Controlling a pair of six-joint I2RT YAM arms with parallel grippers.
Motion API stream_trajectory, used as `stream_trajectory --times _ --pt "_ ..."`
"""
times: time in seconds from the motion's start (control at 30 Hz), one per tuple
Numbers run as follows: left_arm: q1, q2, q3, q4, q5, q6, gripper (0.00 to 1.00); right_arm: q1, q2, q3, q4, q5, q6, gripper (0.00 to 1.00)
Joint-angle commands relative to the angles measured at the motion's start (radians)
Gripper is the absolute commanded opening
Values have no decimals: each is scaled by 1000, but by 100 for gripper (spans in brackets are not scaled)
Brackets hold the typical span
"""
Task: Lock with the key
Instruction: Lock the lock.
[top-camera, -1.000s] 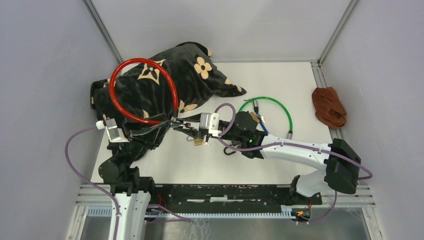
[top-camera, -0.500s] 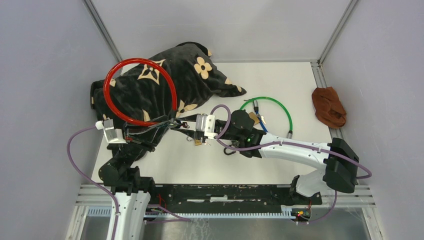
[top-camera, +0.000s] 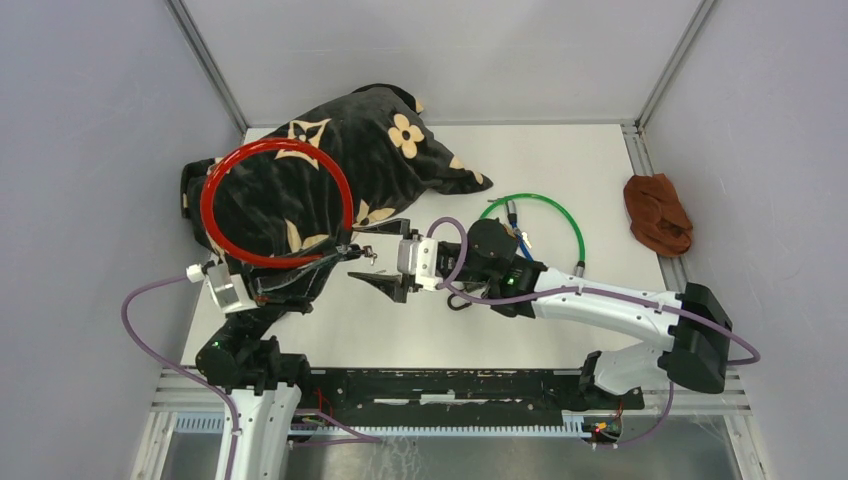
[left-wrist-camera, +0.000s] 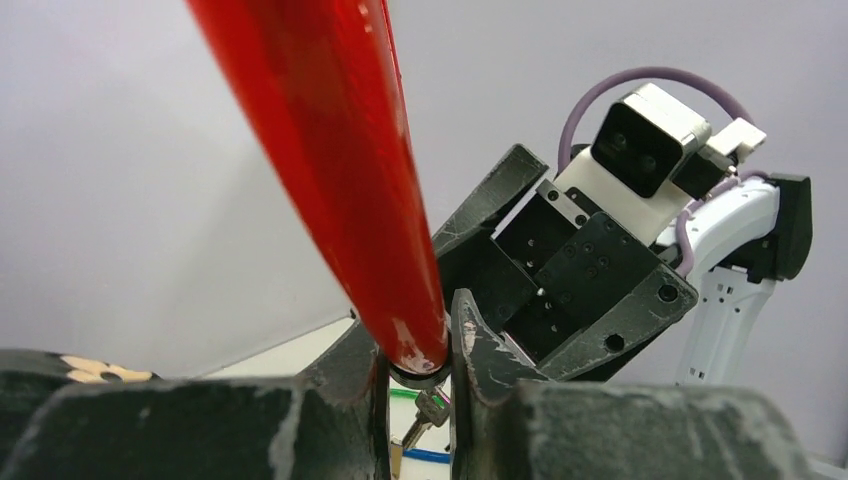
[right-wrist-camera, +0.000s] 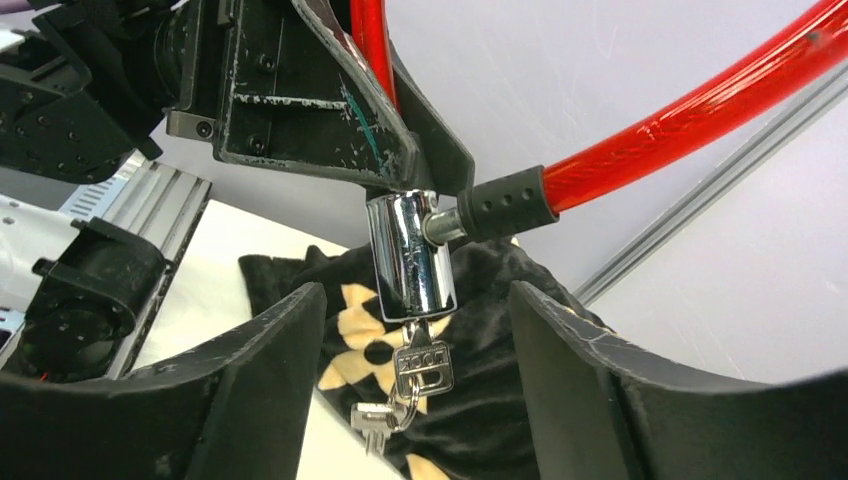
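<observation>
White worktop (top-camera: 520, 170) carries one black cloth (top-camera: 370, 150) with tan flower motifs at ten o'clock. There are three cable locks. The red cable lock (top-camera: 204, 200) is raised over the black cloth, and the green cable lock (top-camera: 545, 198) lies flat toward one o'clock. One brown cloth (top-camera: 657, 213) sits at the three o'clock edge. Near the middle, the left claw (left-wrist-camera: 418, 350) pinches the top of the red lock's chrome barrel (right-wrist-camera: 410, 255), where a black-sleeved cable end plugs into its side. The right claw (right-wrist-camera: 415, 300) stands spread either side of the barrel, touching nothing. Two keys (right-wrist-camera: 422, 366) hang beneath, one in the keyhole, its stamp unreadable.
</observation>
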Motion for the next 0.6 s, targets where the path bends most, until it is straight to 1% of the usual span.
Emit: stream_trajectory --times 0.0,0.07,0.13,0.2,0.27,0.4,0.57 --pt "0 -21 27 110 69 143 2 -14 -58 34 -101 -45 -29 78" --pt "1 -30 30 116 104 189 2 -51 -58 71 -167 -128 -4 83" --pt "0 -37 33 130 124 228 2 -84 -56 107 -193 -212 56 85" --pt "1 -41 34 135 128 252 2 -101 -64 119 -145 -292 138 84" --pt "1 -44 32 137 126 251 2 -103 -67 123 -62 -340 222 84" --pt "2 -48 33 141 132 234 2 -103 -41 159 47 -366 364 80" --pt "2 -54 31 141 132 228 2 -103 4 194 159 -384 501 69"
